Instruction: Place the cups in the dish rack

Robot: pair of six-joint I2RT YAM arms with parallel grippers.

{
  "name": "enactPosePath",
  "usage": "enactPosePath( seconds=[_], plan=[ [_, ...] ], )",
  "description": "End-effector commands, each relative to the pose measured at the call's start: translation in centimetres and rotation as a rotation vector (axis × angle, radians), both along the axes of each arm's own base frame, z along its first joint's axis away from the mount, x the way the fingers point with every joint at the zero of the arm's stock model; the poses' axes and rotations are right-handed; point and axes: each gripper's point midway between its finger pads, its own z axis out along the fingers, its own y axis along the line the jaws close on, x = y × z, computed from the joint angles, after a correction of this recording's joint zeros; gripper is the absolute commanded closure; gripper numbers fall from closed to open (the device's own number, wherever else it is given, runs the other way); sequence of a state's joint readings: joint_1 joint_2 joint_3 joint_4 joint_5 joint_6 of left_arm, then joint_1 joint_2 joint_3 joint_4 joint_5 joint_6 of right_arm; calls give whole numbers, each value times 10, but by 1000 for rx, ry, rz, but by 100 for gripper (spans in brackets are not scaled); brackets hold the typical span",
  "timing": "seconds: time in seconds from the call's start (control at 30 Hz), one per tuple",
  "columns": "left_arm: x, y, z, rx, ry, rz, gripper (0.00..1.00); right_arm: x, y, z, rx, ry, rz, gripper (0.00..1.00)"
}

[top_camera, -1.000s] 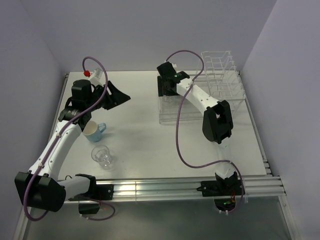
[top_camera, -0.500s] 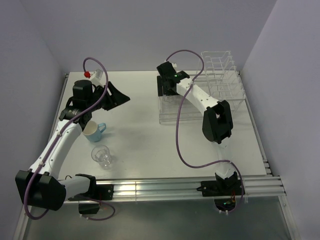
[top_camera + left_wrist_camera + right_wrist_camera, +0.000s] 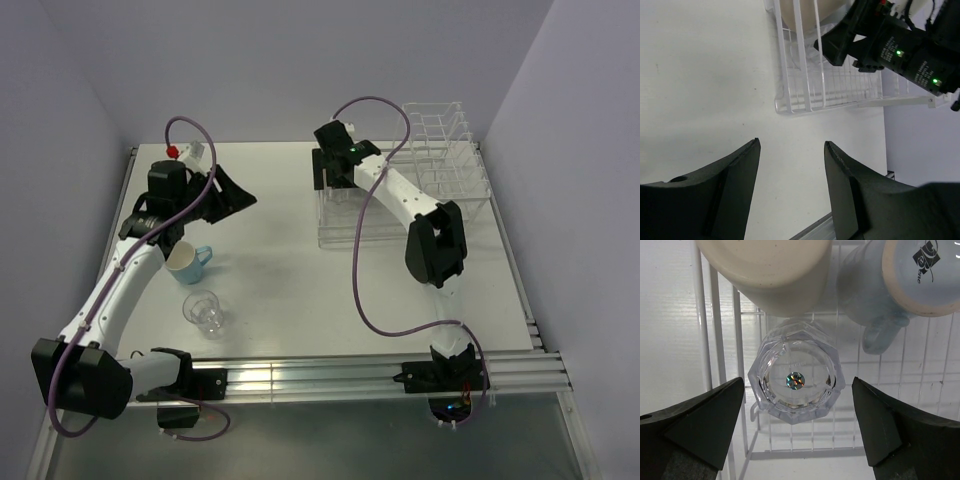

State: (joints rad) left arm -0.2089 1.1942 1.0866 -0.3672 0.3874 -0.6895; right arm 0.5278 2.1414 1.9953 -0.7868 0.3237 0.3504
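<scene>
Counter [image 3: 290, 290]: plain white, matte. Dish rack [image 3: 465, 190]: white wire grid, a low tray with tall dividers at its far end, lying directly beneath the right jaws. Right jaws: spread wide and gripping nothing. An inverted clear tumbler [image 3: 796, 380], faceted and thick-based, stands in the rack squarely between them and touches neither finger. Just beyond it rest an inverted tan cup [image 3: 772, 270], matte, and an inverted light blue mug [image 3: 900, 275], glazed, its handle turned toward the jaws. Left jaws: open and empty, above the counter, facing the rack. Two items are not yet loaded: a light blue handled cup [image 3: 187, 262] and a second clear tumbler [image 3: 205, 312]. Both are upright with vertical axes, below and behind the left jaws and well apart from the right jaws. Judgement: the left arm [image 3: 115, 293] is nearer and would need to draw back and descend.
</scene>
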Motion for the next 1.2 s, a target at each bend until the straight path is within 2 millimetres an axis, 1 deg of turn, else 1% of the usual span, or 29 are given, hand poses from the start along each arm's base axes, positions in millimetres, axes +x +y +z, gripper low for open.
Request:
enactPosePath(
  seconds=[0.0,0.03,0.1,0.13,0.2,0.23,0.27,0.3,0.33,0.37,0.4,0.43,0.47,0.5,0.53,0.6,0.63,0.67,0.7,0.73,0.8,0.83,0.9,0.93,1.0,1.03,1.17],
  plan=[
    [9,14,12,67,-39,65,40,-1,3,56,63,-110,0,3],
    [14,27,9,109,-34,133,40,-4,1,70,74,-133,0,3],
    [16,47,10,171,-31,238,39,-8,-3,80,77,-149,-1,3],
    [13,69,6,235,-12,343,39,-12,-6,92,84,-169,-3,3],
    [10,90,3,291,-7,438,39,-17,-10,104,91,-191,-6,3],
    [4,100,4,312,-3,483,40,-21,-13,117,106,-216,-6,3],
    [1,116,0,352,10,560,40,-25,-14,119,110,-218,-5,3],
    [-3,125,-1,369,20,603,42,-30,-16,131,125,-239,-3,3],
    [-11,135,-2,389,36,639,46,-35,-17,128,128,-232,1,3],
    [-15,148,-4,415,46,699,46,-37,-17,133,144,-244,4,2],
    [-19,155,-7,426,57,723,46,-44,-17,145,166,-267,14,1],
    [-24,165,-13,439,80,754,45,-49,-17,138,168,-252,24,0],
    [-29,169,-18,444,102,766,45,-51,-17,142,179,-264,24,0],
    [-33,176,-22,447,118,785,45,-57,-18,150,189,-280,27,0],
    [-38,180,-30,458,139,797,45,-60,-20,145,186,-271,29,0],
    [-47,191,-40,474,176,846,44,-68,-22,153,207,-289,37,0],
    [-52,196,-48,486,193,862,43,-71,-22,149,208,-284,40,0],
    [-55,199,-52,488,200,886,43,-74,-22,150,217,-286,47,0],
    [-59,207,-54,501,207,921,42,-79,-24,156,227,-302,51,0],
    [-64,209,-61,505,219,932,41,-82,-25,151,226,-297,51,0],
    [-66,211,-66,494,230,944,41,-88,-29,154,233,-308,53,0],
    [-68,211,-73,499,250,942,42,-90,-30,150,229,-304,54,0],
    [-70,211,-81,501,275,943,42,-94,-33,151,229,-310,57,0],
    [-72,212,-89,510,298,943,42,-95,-33,147,227,-304,58,0],
    [-73,213,-97,506,316,945,42,-98,-34,148,234,-310,62,0],
    [-73,214,-102,504,324,946,43,-99,-34,144,235,-306,63,0],
    [-73,211,-113,501,352,924,44,-100,-34,139,240,-303,64,0]
  ],
)
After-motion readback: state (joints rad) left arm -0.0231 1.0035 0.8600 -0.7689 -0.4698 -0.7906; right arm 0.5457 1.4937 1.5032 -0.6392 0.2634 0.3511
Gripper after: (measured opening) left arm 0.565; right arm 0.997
